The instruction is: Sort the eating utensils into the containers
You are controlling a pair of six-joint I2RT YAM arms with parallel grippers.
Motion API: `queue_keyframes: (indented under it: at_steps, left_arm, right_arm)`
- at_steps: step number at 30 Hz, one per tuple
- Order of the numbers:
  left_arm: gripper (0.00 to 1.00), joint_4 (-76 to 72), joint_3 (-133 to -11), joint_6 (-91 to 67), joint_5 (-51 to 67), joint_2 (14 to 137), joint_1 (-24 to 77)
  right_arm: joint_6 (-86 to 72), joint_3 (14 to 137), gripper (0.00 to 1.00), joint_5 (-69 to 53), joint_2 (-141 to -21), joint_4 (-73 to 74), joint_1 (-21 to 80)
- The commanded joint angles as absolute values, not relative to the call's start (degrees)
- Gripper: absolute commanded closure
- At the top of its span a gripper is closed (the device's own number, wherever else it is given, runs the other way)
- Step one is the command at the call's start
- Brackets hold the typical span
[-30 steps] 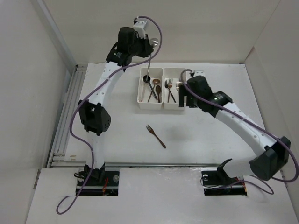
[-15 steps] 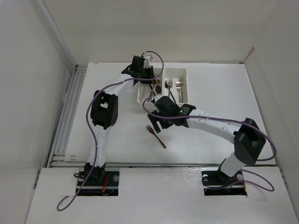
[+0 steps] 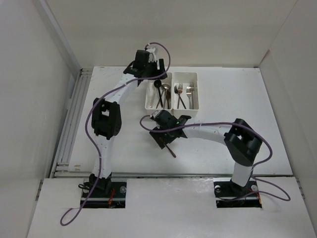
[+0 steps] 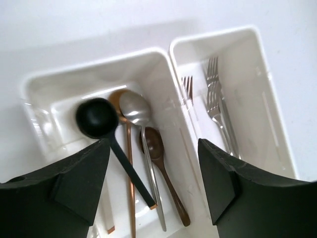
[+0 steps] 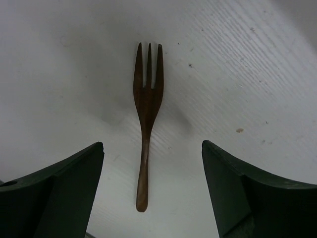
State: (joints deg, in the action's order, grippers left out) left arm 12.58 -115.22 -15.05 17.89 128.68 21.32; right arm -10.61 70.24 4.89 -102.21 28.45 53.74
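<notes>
Two white containers stand side by side: the left bin point(image 4: 99, 64) point(image 3: 146, 99) and the right bin point(image 4: 213, 34) point(image 3: 197, 94). In the left bin lie a black spoon point(image 4: 96, 117), a silver spoon point(image 4: 134, 108), a brown spoon point(image 4: 151, 144) and a copper-handled one point(image 4: 130, 168). Silver forks point(image 4: 216, 99) lie in the right bin. My left gripper point(image 4: 153, 148) point(image 3: 154, 74) hangs open above the left bin, holding nothing. A brown fork point(image 5: 147, 114) point(image 3: 172, 150) lies flat on the table. My right gripper point(image 5: 151, 148) point(image 3: 164, 139) is open just above it, one finger on either side of its handle, not touching.
The bins sit toward the back middle of the white table point(image 3: 233, 99). A rail point(image 3: 69, 124) runs along the table's left edge. White walls enclose the back and both sides. The right arm point(image 3: 213, 131) stretches across the table in front of the bins.
The left gripper came down over the left bin and opened, and the silver spoon now lies in that bin. The right arm swung from the right bin to the fork on the table.
</notes>
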Motion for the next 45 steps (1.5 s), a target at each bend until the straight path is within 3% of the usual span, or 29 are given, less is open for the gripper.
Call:
queue_keyframes:
  at_steps: [1,7,13,19,29,33,34,45]
  left_arm:
    - [0.31,13.26,-119.71,-13.45,15.91,119.62,20.13]
    - [0.31,15.29,-117.51,-12.83,15.91,117.16,19.60]
    - [0.31,16.44,-116.89,-14.06,15.91,116.11,18.55]
    - [0.31,17.58,-116.89,-14.68,15.91,115.58,16.70]
    - [0.31,18.72,-116.89,-15.73,15.91,114.52,13.80]
    - [0.31,18.72,-116.89,-16.35,15.91,113.99,13.28]
    - [0.31,18.72,-116.37,-16.35,15.91,113.99,13.27]
    - [0.30,18.72,-115.14,-16.88,15.91,113.47,13.27]
  right_arm:
    - [-8.88,72.69,0.16,3.08,-105.28,26.02,53.88]
    - [-10.01,71.02,0.27,3.08,-106.44,25.49,53.88]
    - [-11.07,69.08,0.49,3.08,-108.01,24.96,55.10]
    - [-13.53,68.38,0.52,5.62,-108.72,27.07,58.00]
    - [-16.25,66.27,0.72,7.38,-107.14,28.30,58.01]
    - [-16.78,66.27,0.90,7.91,-107.14,28.30,58.01]
    - [-16.79,66.27,1.00,7.91,-107.14,28.82,58.01]
    - [-15.12,70.83,1.00,11.07,-102.14,31.46,58.01]
